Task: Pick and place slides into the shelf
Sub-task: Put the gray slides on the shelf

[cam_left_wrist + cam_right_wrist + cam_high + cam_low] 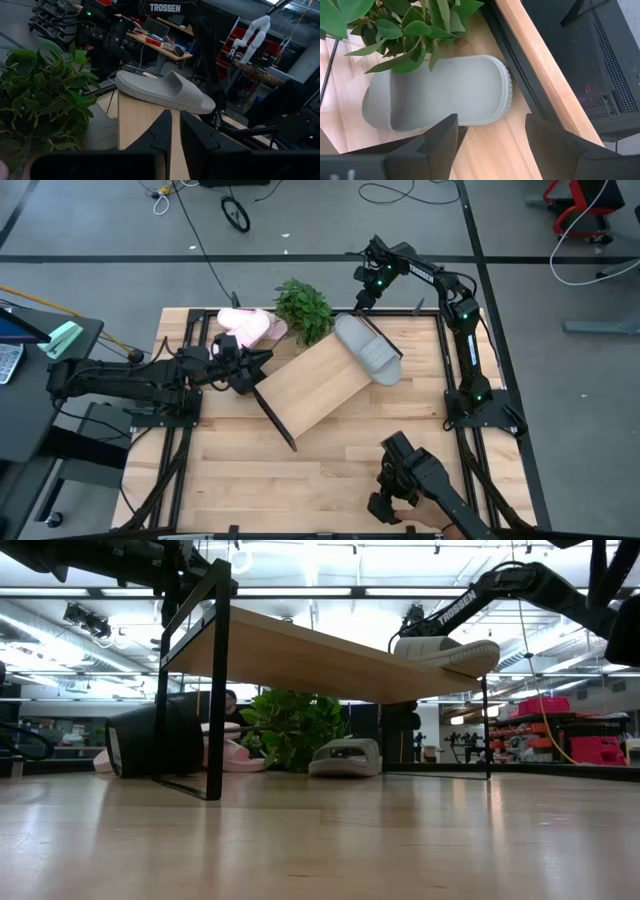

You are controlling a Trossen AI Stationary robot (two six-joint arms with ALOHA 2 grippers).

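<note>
— What's the setting?
— A wooden tabletop (240, 480) on a grey workshop floor, shelving and benches behind.

— And the grippers?
— The right gripper (490, 137) hangs with fingers spread wide above a grey slide (440, 97) lying on the table's far edge beside the plant (303, 308). The left gripper (250, 370), fingers almost together and holding nothing, sits at the shelf's (310, 385) left end.

— The other slides?
— One grey slide (368, 348) rests on the shelf's far right end; the pink pair (248, 327) lies far left, near the plant.
</note>
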